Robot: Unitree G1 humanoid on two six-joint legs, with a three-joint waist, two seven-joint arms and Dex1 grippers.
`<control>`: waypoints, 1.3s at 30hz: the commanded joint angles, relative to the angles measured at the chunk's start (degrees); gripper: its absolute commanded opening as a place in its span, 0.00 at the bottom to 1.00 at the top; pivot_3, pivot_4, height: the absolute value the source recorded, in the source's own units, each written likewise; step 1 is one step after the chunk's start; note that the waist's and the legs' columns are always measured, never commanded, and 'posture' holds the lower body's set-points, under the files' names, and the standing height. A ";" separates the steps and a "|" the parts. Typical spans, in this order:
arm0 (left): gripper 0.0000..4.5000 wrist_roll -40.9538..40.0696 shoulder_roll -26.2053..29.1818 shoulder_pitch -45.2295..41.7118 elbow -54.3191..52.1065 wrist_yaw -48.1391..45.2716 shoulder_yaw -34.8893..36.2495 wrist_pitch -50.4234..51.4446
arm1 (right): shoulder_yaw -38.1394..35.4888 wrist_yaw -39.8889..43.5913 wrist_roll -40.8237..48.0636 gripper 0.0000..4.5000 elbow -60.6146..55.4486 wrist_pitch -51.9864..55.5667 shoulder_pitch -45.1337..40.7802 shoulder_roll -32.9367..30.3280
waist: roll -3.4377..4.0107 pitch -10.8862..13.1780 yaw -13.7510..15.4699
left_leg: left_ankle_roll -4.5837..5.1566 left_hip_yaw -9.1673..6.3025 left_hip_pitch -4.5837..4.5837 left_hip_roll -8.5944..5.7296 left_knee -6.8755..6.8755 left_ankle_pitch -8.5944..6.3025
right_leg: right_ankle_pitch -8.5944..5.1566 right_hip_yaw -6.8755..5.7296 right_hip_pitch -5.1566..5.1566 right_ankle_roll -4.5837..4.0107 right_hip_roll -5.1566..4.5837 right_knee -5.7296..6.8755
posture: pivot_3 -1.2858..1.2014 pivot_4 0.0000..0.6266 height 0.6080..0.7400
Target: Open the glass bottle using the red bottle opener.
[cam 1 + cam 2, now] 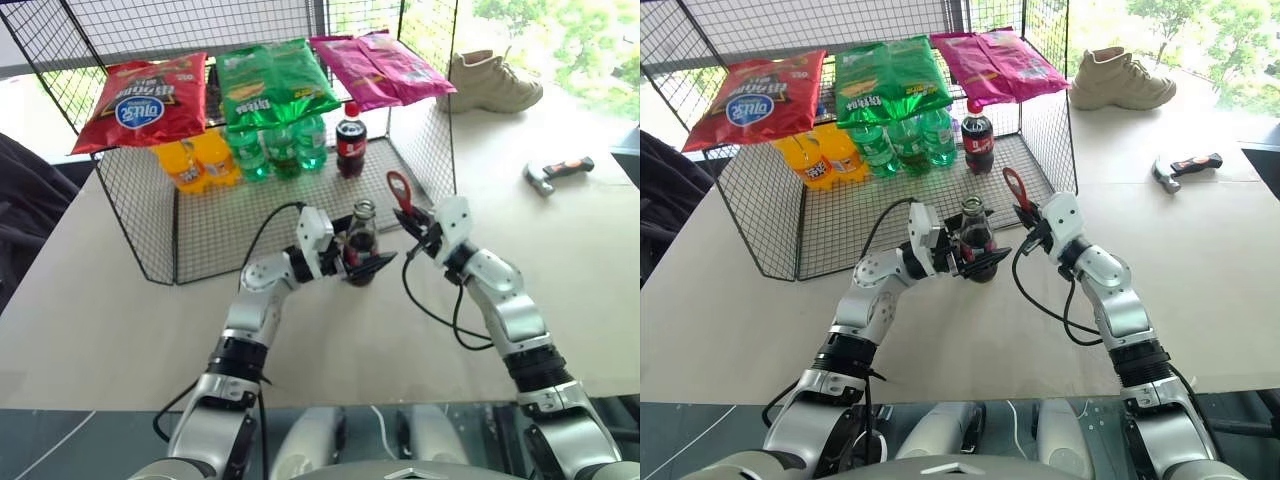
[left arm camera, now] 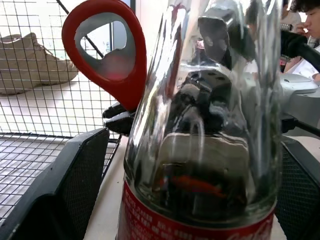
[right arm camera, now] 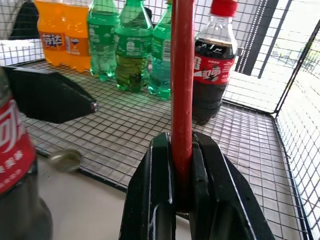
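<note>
Jaws: our left gripper (image 1: 352, 262) stands open around the glass bottle (image 1: 361, 243); our right gripper (image 1: 424, 233) clamps the red bottle opener (image 1: 399, 192), so we should withdraw slowly, leaving the bottle upright.

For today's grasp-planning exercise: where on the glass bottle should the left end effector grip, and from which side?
Grip the glass bottle on its wide lower body at the red label, coming level from the robot's left. It stands upright, the body is its broadest part, and the open left end effector already straddles it there. That leaves the narrow neck free.
</note>
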 commanded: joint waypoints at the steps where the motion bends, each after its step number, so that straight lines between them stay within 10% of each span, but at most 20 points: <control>1: 1.00 -0.36 1.25 1.48 -3.68 -0.26 0.32 -0.48 | -2.47 0.15 1.48 0.00 -3.88 1.29 1.37 -0.23 | 0.00 0.00 0.00 | 0.00 0.00 -0.01 0.00 0.00 0.00 | 0.00 0.00 0.00 0.00 0.00 0.01 | 0.52 0.24 1.00; 12: 1.00 -0.86 5.94 7.31 -9.94 1.29 1.52 1.09 | -5.98 0.83 4.72 0.00 -10.10 8.74 8.27 -1.81 | 0.01 0.00 0.01 | 0.00 0.00 -0.06 0.01 0.01 0.00 | 0.00 0.01 -0.05 -0.01 -0.02 0.06 | 0.52 0.24 1.00; 23: 1.00 -2.60 9.64 14.57 -16.84 3.49 3.70 4.29 | -8.23 0.26 4.69 0.99 -15.93 11.79 15.29 -4.00 | 0.01 -0.01 0.01 | 0.00 0.03 -0.06 0.02 0.00 -0.01 | 0.00 0.05 -0.10 -0.01 -0.03 0.06 | 0.52 0.24 1.00; 39: 1.00 -2.47 16.58 32.70 -23.79 13.54 16.02 9.68 | -18.23 15.46 10.58 0.99 -15.39 1.44 29.53 -15.38 | 0.02 -0.01 0.34 | 0.27 0.07 0.07 0.08 0.01 -0.17 | -0.01 0.02 0.04 -0.01 -0.07 0.05 | 0.52 0.24 1.00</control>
